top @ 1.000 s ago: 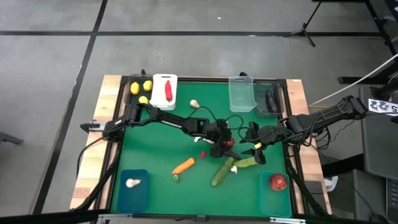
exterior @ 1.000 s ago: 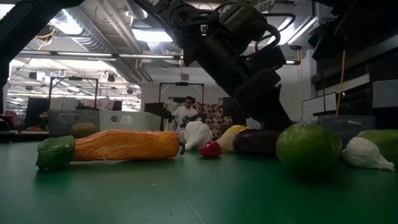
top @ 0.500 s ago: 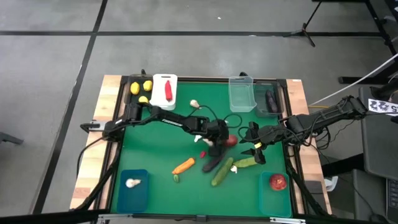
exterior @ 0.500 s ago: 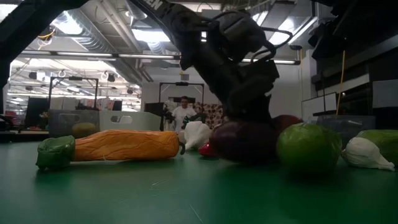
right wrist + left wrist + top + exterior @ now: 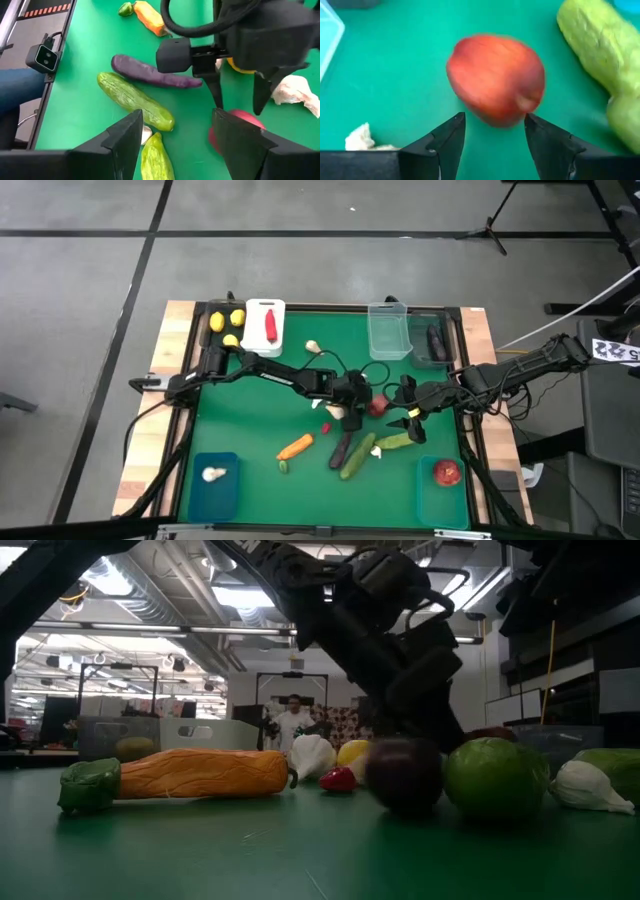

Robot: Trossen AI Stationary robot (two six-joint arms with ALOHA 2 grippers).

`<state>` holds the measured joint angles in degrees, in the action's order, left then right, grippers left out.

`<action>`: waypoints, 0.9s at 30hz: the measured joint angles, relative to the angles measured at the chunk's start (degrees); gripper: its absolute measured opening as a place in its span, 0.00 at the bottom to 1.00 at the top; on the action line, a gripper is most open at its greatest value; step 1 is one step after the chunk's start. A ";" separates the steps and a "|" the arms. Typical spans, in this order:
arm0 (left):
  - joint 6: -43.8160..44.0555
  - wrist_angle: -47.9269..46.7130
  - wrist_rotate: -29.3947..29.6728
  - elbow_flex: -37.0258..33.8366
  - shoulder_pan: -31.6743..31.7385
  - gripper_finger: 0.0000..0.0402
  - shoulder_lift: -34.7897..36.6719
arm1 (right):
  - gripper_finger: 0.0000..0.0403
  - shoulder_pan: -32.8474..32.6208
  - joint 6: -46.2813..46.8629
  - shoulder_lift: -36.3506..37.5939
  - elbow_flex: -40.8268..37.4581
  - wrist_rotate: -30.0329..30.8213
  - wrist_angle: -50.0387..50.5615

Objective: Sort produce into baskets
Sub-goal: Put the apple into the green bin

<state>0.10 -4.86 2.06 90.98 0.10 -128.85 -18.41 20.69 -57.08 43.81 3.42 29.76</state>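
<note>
Right now the left hand (image 5: pixel 364 408) hovers at a round red fruit (image 5: pixel 496 79) mid-bench, fingers part open, not clamped.

The fruit lies beyond its fingertips, so nothing is gripped. A purple eggplant (image 5: pixel 343 448) lies at the fruit's seven o'clock, beside a green cucumber (image 5: pixel 358 459) and the orange carrot (image 5: pixel 295 447). At about three o'clock, just beside, the right hand (image 5: pixel 410 422) waits spread and empty. Another red fruit (image 5: pixel 446 471) sits in the teal basket (image 5: pixel 441 496) at five o'clock.
</note>
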 joint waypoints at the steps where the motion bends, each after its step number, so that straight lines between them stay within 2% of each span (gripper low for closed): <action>1: 0.74 0.31 0.01 0.00 0.06 0.51 0.04 | 0.59 0.01 0.06 0.00 0.00 0.00 0.07; 6: 4.47 -0.88 -0.24 0.00 1.16 0.56 0.10 | 0.59 0.00 0.87 0.00 0.00 -1.48 0.09; 18: 5.83 -2.71 -6.97 0.04 1.14 0.82 0.42 | 0.59 0.02 1.16 0.00 0.00 -1.51 0.09; 25: 7.50 -7.73 -5.95 0.04 1.82 0.84 5.49 | 0.59 0.00 1.13 0.07 0.66 -1.53 0.83; 27: 7.96 -7.48 -4.14 0.04 1.88 0.84 7.03 | 0.59 0.00 1.11 0.82 2.08 -1.51 1.73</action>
<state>8.06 -12.34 -2.08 91.02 1.98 -121.82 -18.41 21.80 -56.26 45.89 1.91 31.49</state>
